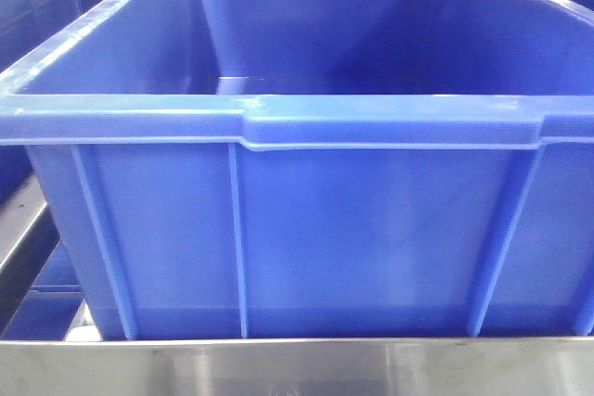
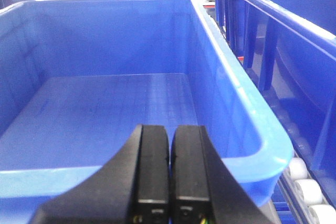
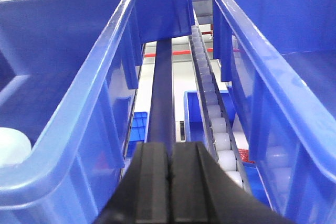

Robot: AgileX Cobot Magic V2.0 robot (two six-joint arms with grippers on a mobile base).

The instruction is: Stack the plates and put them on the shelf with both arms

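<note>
Crates filled every view: one big blue crate (image 1: 297,220) sat behind the steel front rail (image 1: 297,368) of the shelf. Left hand (image 2: 169,177) hung over an open crate (image 2: 247,145) with its fingers pressed together, holding nothing. Right hand (image 3: 169,182), likewise closed and bare, pointed along the white rollers (image 3: 218,129) between two crates, and a pale plate edge (image 3: 13,145) showed inside the left one.

From my front view the shelf (image 1: 297,368) shows as a brushed stainless-steel front rail running straight across the bottom edge. Seen from my right wrist, one of its roller tracks (image 3: 212,114) runs away from me, a line of pale rollers set close together. My left wrist catches a few more rollers (image 2: 307,190) at the lower right corner. A pale rounded shape (image 3: 11,145) sits low at the left (possibly a plate; I cannot tell).
</note>
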